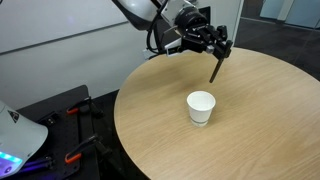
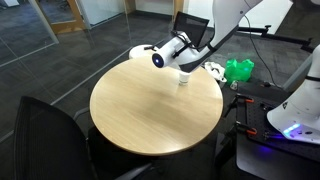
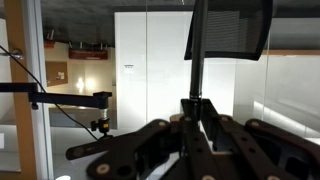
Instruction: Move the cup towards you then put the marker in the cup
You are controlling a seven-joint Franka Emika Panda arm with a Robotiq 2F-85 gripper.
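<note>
In an exterior view the hand (image 1: 218,54) hangs over the far part of the round wooden counter (image 1: 265,120), its fingers pressed on the top end of the marker (image 1: 215,70). The marker slants down with its tip clear of the wood. The white cup (image 1: 201,107) stands upright on the counter nearer than the hand and a little to its left, apart from the marker. The wrist view shows neither cup nor counter, only the dark fingers (image 3: 150,138) closed on a thin dark stick, with a room behind.
</note>
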